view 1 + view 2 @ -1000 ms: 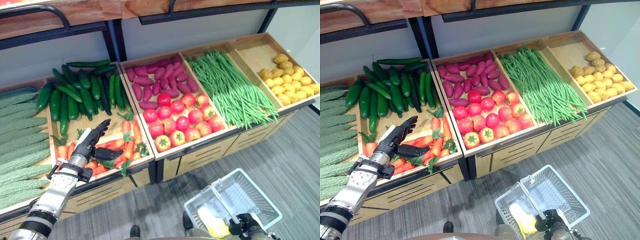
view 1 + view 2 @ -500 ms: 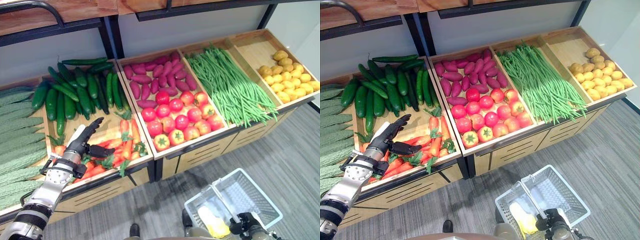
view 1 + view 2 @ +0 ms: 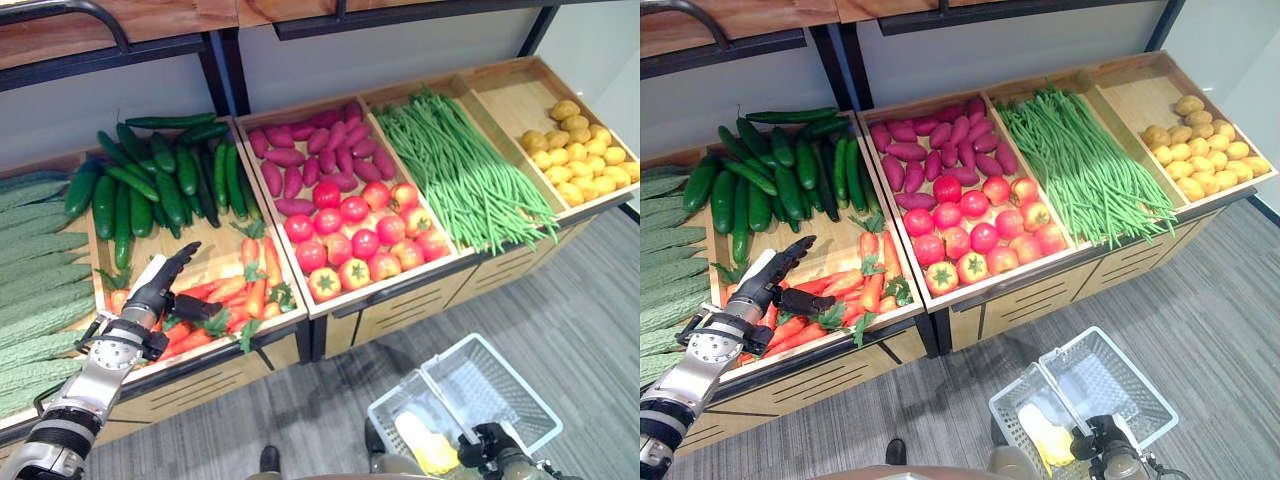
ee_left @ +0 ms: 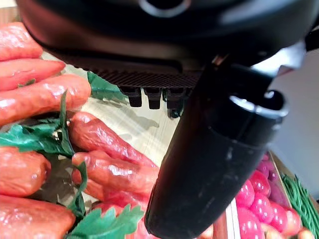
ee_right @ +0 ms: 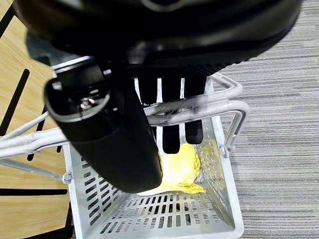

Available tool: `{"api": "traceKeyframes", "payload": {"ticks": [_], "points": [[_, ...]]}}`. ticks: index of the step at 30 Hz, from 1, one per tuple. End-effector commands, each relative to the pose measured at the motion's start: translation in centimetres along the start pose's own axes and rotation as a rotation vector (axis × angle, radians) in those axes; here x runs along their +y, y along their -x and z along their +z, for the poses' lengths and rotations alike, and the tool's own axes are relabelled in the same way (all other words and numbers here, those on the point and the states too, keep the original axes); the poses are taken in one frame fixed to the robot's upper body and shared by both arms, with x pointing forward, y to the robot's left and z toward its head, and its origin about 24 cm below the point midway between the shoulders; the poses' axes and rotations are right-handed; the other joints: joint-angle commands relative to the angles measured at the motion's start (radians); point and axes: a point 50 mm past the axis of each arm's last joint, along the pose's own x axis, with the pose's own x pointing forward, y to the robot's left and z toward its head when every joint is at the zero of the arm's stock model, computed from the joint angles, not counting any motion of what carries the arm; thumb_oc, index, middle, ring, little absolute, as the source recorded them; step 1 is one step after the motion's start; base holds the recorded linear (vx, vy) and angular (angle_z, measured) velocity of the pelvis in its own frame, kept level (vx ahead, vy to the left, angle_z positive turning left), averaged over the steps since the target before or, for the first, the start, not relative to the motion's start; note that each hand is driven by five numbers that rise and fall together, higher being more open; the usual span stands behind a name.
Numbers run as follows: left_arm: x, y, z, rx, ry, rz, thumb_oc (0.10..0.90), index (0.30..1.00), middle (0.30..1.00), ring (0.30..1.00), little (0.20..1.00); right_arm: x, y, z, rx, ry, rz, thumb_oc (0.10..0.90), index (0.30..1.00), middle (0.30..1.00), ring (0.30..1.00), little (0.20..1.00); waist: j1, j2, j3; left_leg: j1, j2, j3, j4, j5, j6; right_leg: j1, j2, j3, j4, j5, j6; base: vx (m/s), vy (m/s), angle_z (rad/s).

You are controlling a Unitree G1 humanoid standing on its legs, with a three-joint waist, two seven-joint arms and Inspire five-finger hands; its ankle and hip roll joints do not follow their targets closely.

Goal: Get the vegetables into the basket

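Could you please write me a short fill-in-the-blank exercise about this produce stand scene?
1. The left hand hovers open over the ____.
2. The right hand is shut on the handle of the ____.
3. The tomatoes share a crate with the purple ____ potatoes.
4. The yellow item lies ____ the basket.

Missing words: carrots; basket; sweet; inside

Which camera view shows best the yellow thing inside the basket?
The right wrist view: the yellow vegetable lies close below the right hand gripping the basket handle. Both eye views show it small, at the bottom edge.

The left hand (image 3: pixel 160 291) reaches forward with fingers apparently straight, while the right hand (image 3: pixel 1102 440) hangs low, fingers curled.
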Motion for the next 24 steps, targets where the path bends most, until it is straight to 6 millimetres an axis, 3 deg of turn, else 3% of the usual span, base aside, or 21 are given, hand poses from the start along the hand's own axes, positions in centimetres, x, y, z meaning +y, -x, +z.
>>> {"api": "traceKeyframes", "payload": {"ticks": [1, 6, 7, 8, 9, 10, 19, 24], "points": [[5.0, -2.2, 4.9, -0.184, -0.056, 0.167, 0.9, 1.0, 1.0, 1.0, 1.0, -2.8, -0.5, 1.7, -0.063, 0.028, -0.071, 0.4, 0.3, 0.3, 0.3, 0.3, -0.018, -0.023, -0.003, -0.029, 0.007, -0.047, 0.001, -0.025, -0.007, 0.057, -0.044, -0.002, 0.006, -0.083, 0.063, 0.01, 0.002, -0.06], [4.9, -2.4, 4.6, -0.158, -0.077, 0.173, 0.9, 1.0, 1.0, 1.0, 1.0, -2.8, -0.5, 1.8, -0.065, 0.027, -0.067, 0.4, 0.3, 0.3, 0.3, 0.3, -0.021, -0.022, 0.001, -0.031, 0.008, -0.044, 0.001, -0.024, -0.007, 0.052, -0.042, 0.002, 0.006, -0.084, 0.062, 0.0, 0.001, -0.01], [4.8, -2.6, 4.6, -0.151, -0.083, 0.169, 0.861, 0.945, 0.945, 0.945, 0.945, -2.8, -0.5, 1.8, -0.065, 0.028, -0.068, 0.4, 0.3, 0.3, 0.3, 0.3, -0.023, -0.021, 0.004, -0.032, 0.009, -0.044, 0.001, -0.024, -0.006, 0.05, -0.042, 0.003, 0.006, -0.083, 0.062, 0.0, 0.0, -0.05], [4.7, -2.8, 4.4, -0.135, -0.11, 0.164, 0.588, 0.564, 0.564, 0.564, 0.564, -2.9, -0.6, 2.1, -0.069, 0.028, -0.07, 0.4, 0.3, 0.3, 0.3, 0.3, -0.024, -0.02, 0.008, -0.035, 0.009, -0.043, 0.001, -0.024, -0.006, 0.045, -0.041, 0.006, 0.006, -0.081, 0.062, 0.0, -0.001, -0.05], [4.7, -2.8, 4.4, -0.135, -0.111, 0.164, 0.567, 0.533, 0.533, 0.533, 0.533, -2.9, -0.6, 2.1, -0.069, 0.027, -0.07, 0.4, 0.3, 0.3, 0.3, 0.3, -0.024, -0.02, 0.008, -0.035, 0.009, -0.043, 0.001, -0.024, -0.006, 0.045, -0.041, 0.006, 0.006, -0.081, 0.062, 0.0, 0.001, -0.07], [4.6, -3.1, 4.1, -0.106, -0.135, 0.157, 0.4, 0.3, 0.3, 0.3, 0.3, -3.1, -0.6, 2.3, -0.075, 0.03, -0.074, 0.4, 0.3, 0.3, 0.3, 0.3, -0.027, -0.019, 0.01, -0.037, 0.009, -0.042, 0.001, -0.023, -0.006, 0.041, -0.04, 0.007, 0.006, -0.08, 0.062, 0.01, 0.002, -0.08], [4.7, -3.5, 3.6, -0.062, -0.227, 0.168, 0.4, 0.3, 0.3, 0.3, 0.3, -2.9, -0.6, 2.5, -0.081, 0.047, -0.067, 0.4, 0.3, 0.3, 0.3, 0.3, -0.028, -0.015, 0.009, -0.026, 0.01, -0.034, 0.001, -0.029, -0.006, 0.048, -0.04, 0.012, 0.006, -0.086, 0.061, 0.01, 0.003, -0.01], [6.9, -2.4, 6.2, -0.2, -0.233, 0.269, 0.4, 0.3, 0.3, 0.3, 0.3, -3.1, -0.6, 2.2, -0.078, 0.034, -0.079, 0.4, 0.3, 0.3, 0.3, 0.3, -0.017, -0.014, -0.015, 0.001, 0.007, -0.038, 0.001, -0.041, -0.004, 0.08, -0.043, 0.005, 0.006, -0.097, 0.062, 0.01, 0.002, -0.01]]}}
